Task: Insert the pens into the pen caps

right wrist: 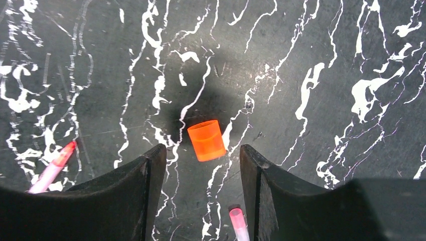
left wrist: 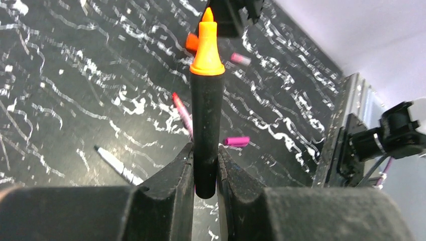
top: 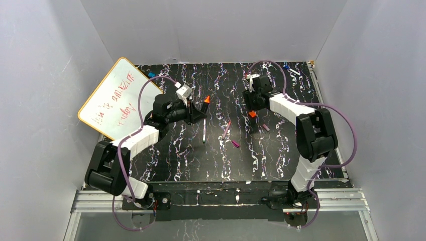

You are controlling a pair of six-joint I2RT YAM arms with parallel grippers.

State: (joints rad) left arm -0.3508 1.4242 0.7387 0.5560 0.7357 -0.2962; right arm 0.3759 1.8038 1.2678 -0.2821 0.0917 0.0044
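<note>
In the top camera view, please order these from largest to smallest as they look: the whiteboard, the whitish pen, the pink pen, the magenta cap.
1. whiteboard, by far the largest.
2. whitish pen and pink pen: they look about alike in length, so I do not rank them.
3. magenta cap, the smallest.

At counter (top: pixel 201 165) left rear, leaning: whiteboard (top: pixel 113 98). Right of it, in left pincer (left wrist: pixel 206 170): thick pen (left wrist: pixel 206 115). Mid-counter, lying side by side: thin pen (top: pixel 204 131), second thin pen (top: pixel 226 128). Near the second's front end: loose cap (top: pixel 235 143). Further right, between right pincer (right wrist: pixel 202 153) tips, untouched: cap (right wrist: pixel 206 140); third cap (top: pixel 265 127) near, rightward.
</note>
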